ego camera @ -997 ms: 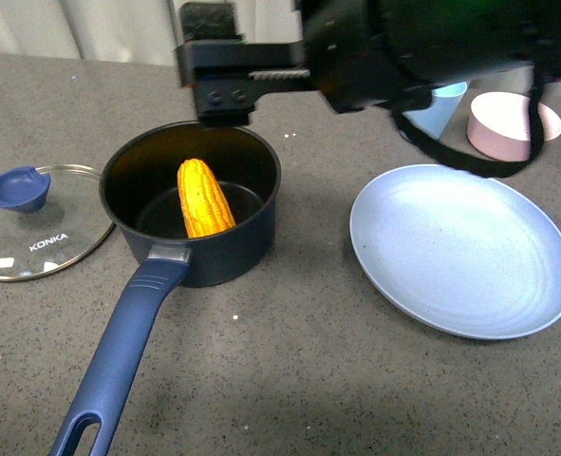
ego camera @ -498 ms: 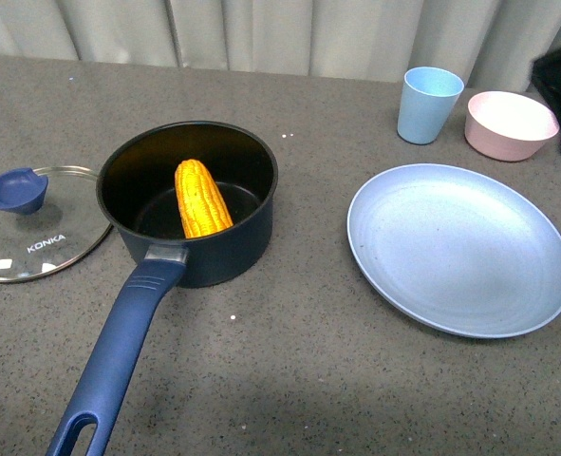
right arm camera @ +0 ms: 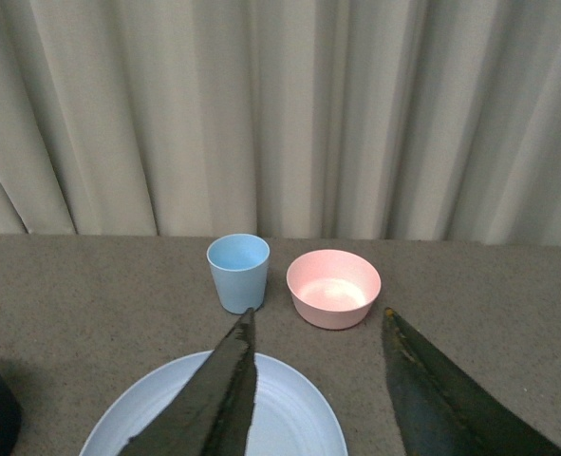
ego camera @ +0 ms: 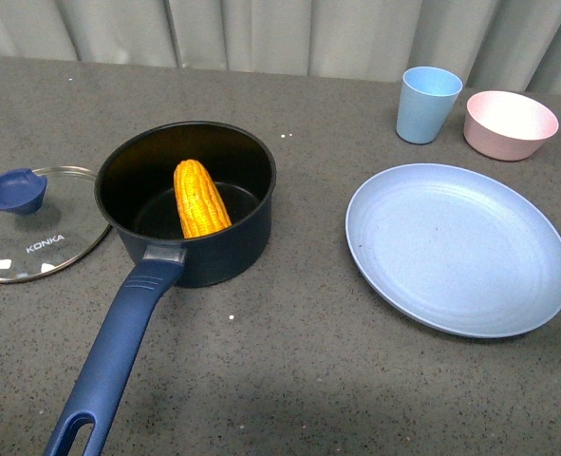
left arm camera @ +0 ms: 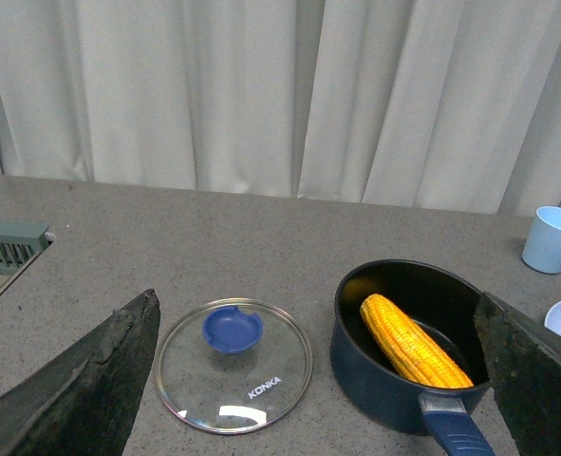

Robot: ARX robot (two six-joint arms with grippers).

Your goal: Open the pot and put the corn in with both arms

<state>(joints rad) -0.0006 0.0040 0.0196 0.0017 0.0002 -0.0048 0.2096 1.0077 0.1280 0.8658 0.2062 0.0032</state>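
Note:
The dark navy pot (ego camera: pixel 180 256) stands open at the left of the grey table, its long blue handle (ego camera: pixel 119 356) pointing toward me. The yellow-orange corn (ego camera: pixel 198 198) lies inside it, tapered end up against the far wall. The glass lid (ego camera: pixel 35 225) with the blue knob (ego camera: pixel 14 189) lies flat on the table left of the pot. Neither arm shows in the front view. My left gripper (left arm camera: pixel 318 318) hangs open above the lid (left arm camera: pixel 234 366) and pot (left arm camera: pixel 394 389), holding nothing. My right gripper (right arm camera: pixel 318 323) is open and empty over the plate (right arm camera: pixel 289 418).
A large pale blue plate (ego camera: pixel 456 247) lies to the right of the pot. A light blue cup (ego camera: pixel 428 104) and a pink bowl (ego camera: pixel 510 123) stand at the back right, before a pale curtain. A grey ribbed object (left arm camera: pixel 5 249) sits at the table's far left edge.
The right arm, which reached over the pot a second ago, has withdrawn to the right and left the front view. The corn stays in the pot.

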